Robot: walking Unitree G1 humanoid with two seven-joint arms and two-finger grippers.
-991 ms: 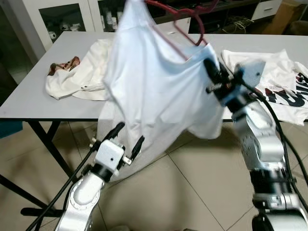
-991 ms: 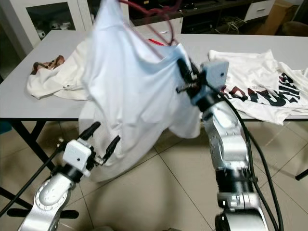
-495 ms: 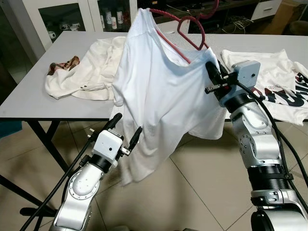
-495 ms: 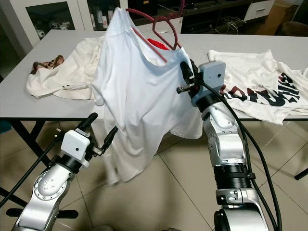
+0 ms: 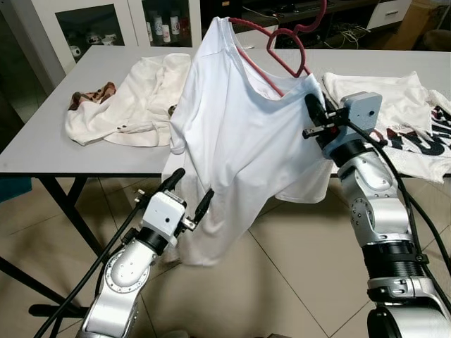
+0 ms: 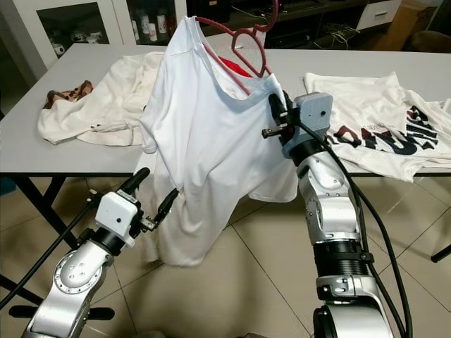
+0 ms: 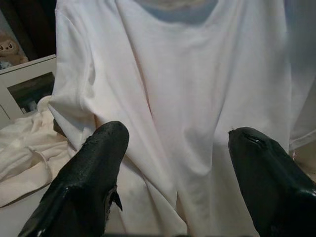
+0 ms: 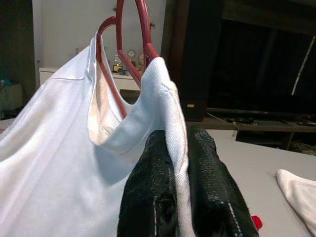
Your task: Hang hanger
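Right end effector (image 8: 175,197) pinches the shirt (image 5: 239,141) shoulder, holding it with its red hanger (image 5: 285,53) above the bench (image 5: 42,141). Left end effector (image 5: 189,193), fingers spread, sits by the shirt's hem.

A grey surface (image 5: 42,141) on dark legs stands on a tiled floor (image 5: 296,282). On its left part lies a crumpled cream garment (image 5: 134,105), with a small brown patterned cloth (image 5: 91,95) just beside it. At the right lies a white printed shirt (image 5: 416,120), perhaps overhanging the edge.
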